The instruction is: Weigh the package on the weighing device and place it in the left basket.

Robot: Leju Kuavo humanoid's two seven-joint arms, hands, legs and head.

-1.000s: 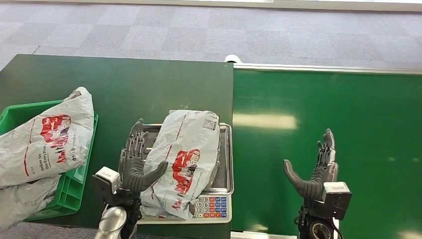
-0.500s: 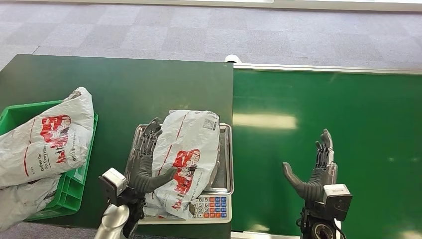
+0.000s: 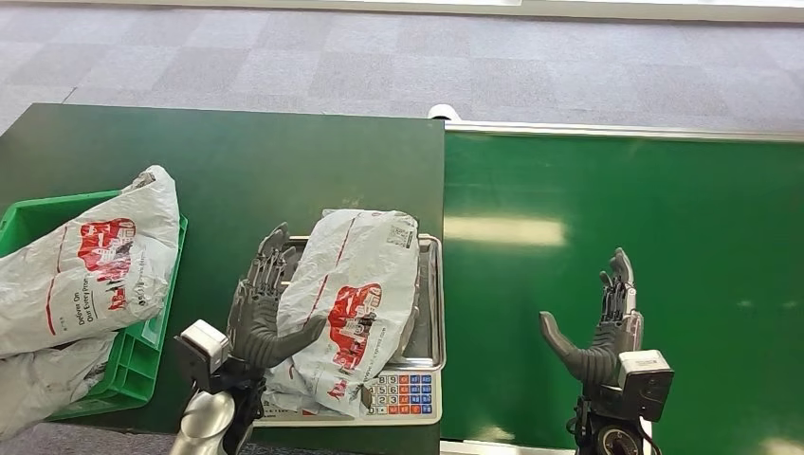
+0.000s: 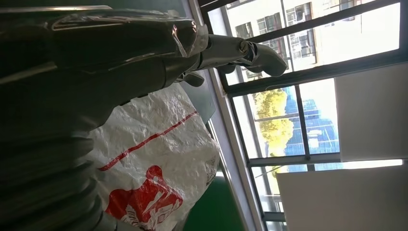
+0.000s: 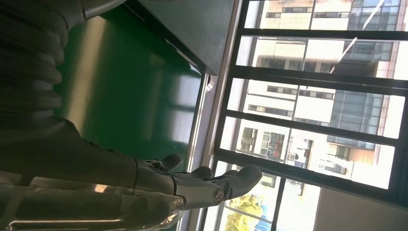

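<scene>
A white plastic package [image 3: 360, 294] with red print lies on the steel pan of the weighing device [image 3: 431, 313], above its coloured keypad [image 3: 403, 391]. My left hand [image 3: 258, 313] is at the package's left edge, fingers stretched along that side and thumb laid across the package's top. The left wrist view shows the same package [image 4: 159, 159] just beyond that hand [image 4: 96, 57]. My right hand [image 3: 607, 332] stands upright over the green belt, fingers apart and holding nothing, as the right wrist view shows of the hand [image 5: 120, 183]. The green basket [image 3: 142, 351] sits at the left.
Another white package [image 3: 85, 265] with red print lies heaped in the green basket, and a further one hangs over its near side. The scale stands on a dark green table [image 3: 237, 161]; a brighter green belt [image 3: 616, 209] lies to the right.
My left hand slid in against the package's left side, then drew slightly back to the left, thumb still on the package. The package and my right hand have hardly moved.
</scene>
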